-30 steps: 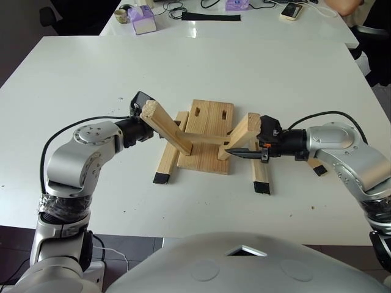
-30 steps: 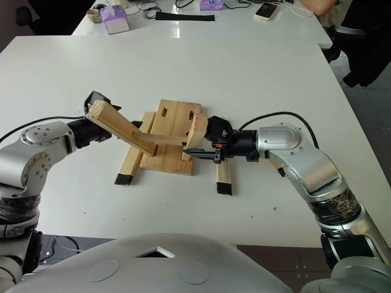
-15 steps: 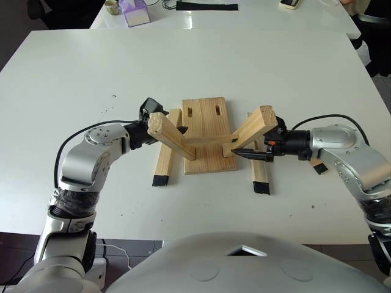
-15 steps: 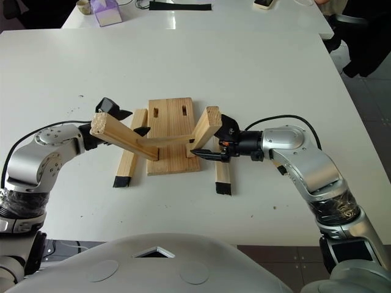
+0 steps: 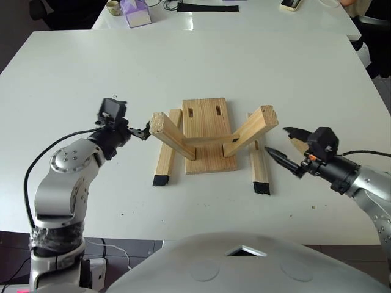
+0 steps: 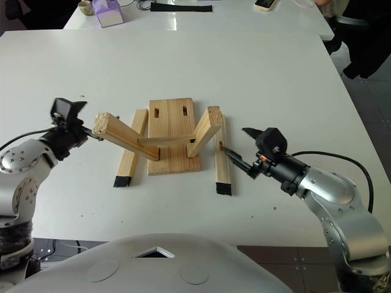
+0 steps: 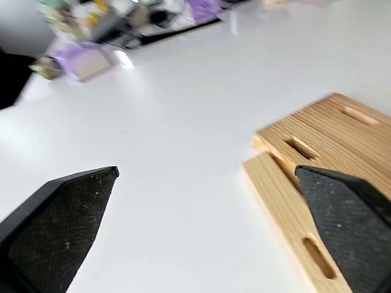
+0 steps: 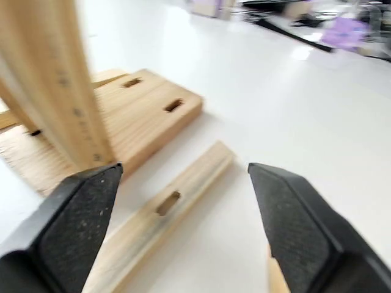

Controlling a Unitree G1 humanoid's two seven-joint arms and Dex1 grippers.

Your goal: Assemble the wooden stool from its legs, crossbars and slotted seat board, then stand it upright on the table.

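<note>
Left fingers (image 7: 61, 226) and right fingers (image 8: 67, 232) both released, spread wide, grasping nothing. Head views: they flank a V-frame (image 5: 211, 141) of two slanted legs (image 5: 174, 137) joined by a crossbar (image 5: 208, 140), standing on the board (image 5: 204, 116) mid-desk (image 5: 244, 67). Flat legs (image 5: 166, 152) lie either side of the board, with black end caps (image 5: 160, 179). Wrist views add close detail: rectangular slots (image 8: 173, 105), pale straight-grained wood, square-cut edges

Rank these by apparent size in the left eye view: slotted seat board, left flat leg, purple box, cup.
1. slotted seat board
2. left flat leg
3. purple box
4. cup
The box and cup are far back, so their true sizes are unsure.
</note>
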